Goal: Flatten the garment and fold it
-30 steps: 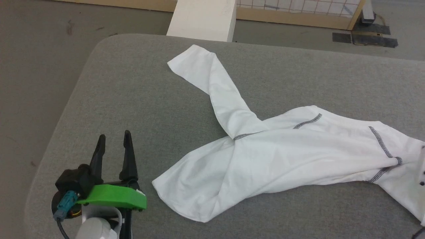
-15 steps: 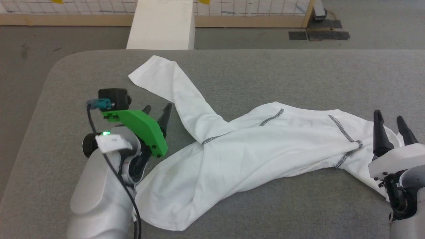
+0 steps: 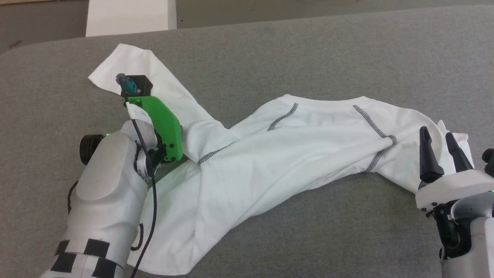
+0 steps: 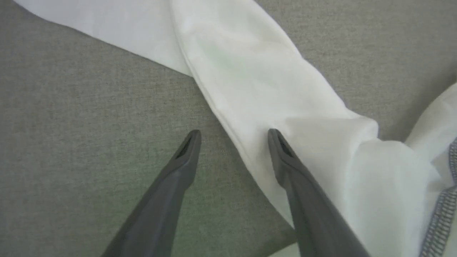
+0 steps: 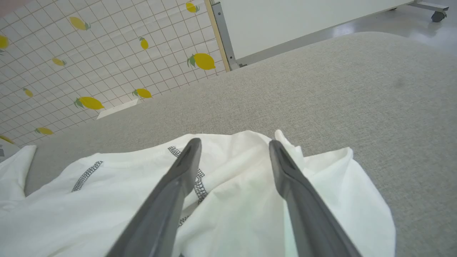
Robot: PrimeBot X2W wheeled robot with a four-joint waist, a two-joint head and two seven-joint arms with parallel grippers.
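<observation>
Released and spread wide, left hand (image 4: 232,137) straddles an edge of the garment (image 3: 270,162), one finger over cloth, one over grey tabletop (image 3: 347,46); right hand (image 5: 234,146), likewise released, hovers over the twisted garment's bunched opposite end.

The head view looks steeply down on the grey fabric-covered desk (image 3: 308,38) and the white thin-fabric T-shirt (image 3: 270,162). The left wrist view hangs close above one end of it. The right wrist view skims low over the other, toward a lemon-printed grid wall (image 5: 89,53).
</observation>
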